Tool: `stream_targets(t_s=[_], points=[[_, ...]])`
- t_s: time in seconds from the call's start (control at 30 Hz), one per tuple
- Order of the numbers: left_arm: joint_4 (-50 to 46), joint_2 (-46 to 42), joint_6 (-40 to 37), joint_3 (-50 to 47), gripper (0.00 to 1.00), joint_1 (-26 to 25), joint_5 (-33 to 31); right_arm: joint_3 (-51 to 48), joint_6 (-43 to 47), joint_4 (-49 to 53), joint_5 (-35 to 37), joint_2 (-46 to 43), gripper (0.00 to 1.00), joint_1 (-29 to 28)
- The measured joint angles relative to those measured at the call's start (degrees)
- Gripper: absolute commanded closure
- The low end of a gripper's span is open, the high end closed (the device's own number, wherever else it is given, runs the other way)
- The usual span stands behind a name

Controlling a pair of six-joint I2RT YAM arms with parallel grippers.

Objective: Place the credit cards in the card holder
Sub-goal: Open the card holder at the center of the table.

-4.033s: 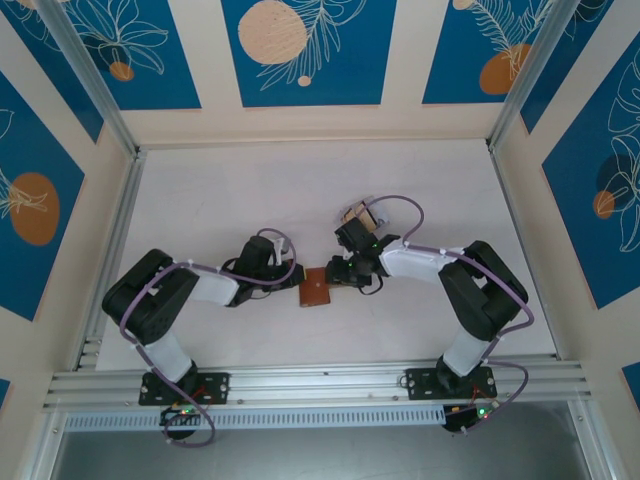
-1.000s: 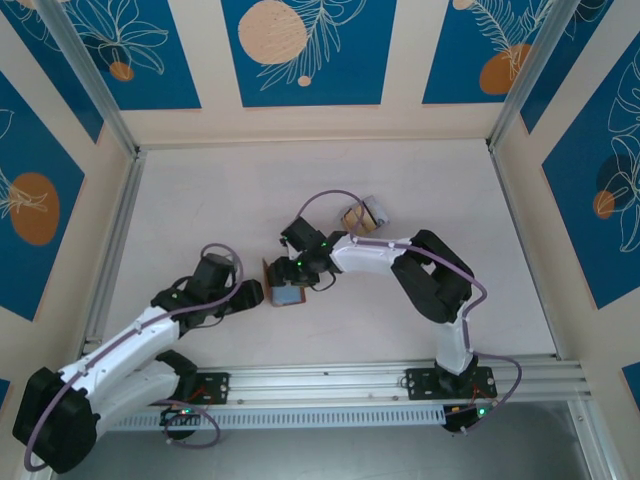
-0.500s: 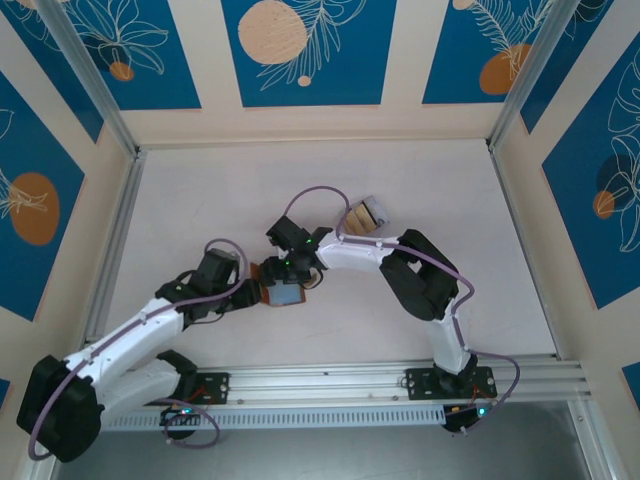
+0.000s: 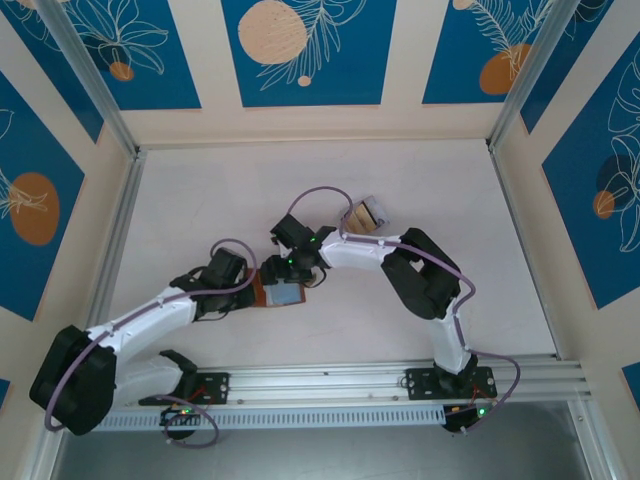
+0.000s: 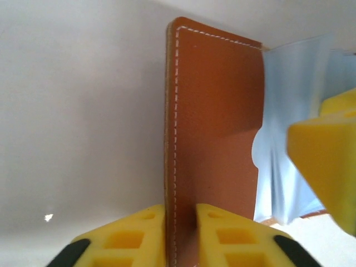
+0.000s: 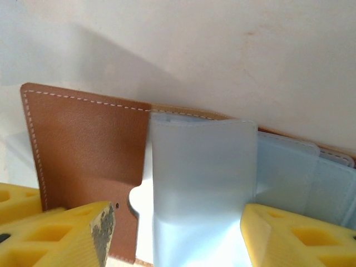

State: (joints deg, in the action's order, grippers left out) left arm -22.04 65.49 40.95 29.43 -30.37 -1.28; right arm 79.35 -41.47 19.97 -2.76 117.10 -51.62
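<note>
Brown leather of the card holder (image 4: 283,294) sits mid-frame on the table (image 4: 200,200), one flap pinched edge-on in your left tool (image 5: 181,236). Your right tool (image 6: 178,239) stands apart, astride the grey-blue sleeve (image 6: 200,183). The credit cards (image 4: 357,216) lie to the upper right of it, nearer the right arm, so that arm looks best placed to fetch them

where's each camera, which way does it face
Top external: above, behind the bases, looking down on the white table; both arms reach the reddish-brown leather folding card holder.
Left wrist: on the left arm, facing along yellow left jaws shut on the holder's flap.
Right wrist: on the right arm, right jaws open astride the grey-blue sleeve.
Both wrists share flap and sleeve.
</note>
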Motion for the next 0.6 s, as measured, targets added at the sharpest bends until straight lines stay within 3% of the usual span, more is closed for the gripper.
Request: stream_targets(t_s=[0.1, 0.6], points=[[1.81, 1.25, -0.46, -1.03, 1.0, 0.07, 0.0, -0.42, 0.83, 0.07, 0.0, -0.35, 0.36, 0.39], [15.96, 12.52, 2.08, 0.13, 1.0, -2.82, 2.01, -2.62, 2.05, -0.17, -3.96, -1.51, 0.38, 4.9]])
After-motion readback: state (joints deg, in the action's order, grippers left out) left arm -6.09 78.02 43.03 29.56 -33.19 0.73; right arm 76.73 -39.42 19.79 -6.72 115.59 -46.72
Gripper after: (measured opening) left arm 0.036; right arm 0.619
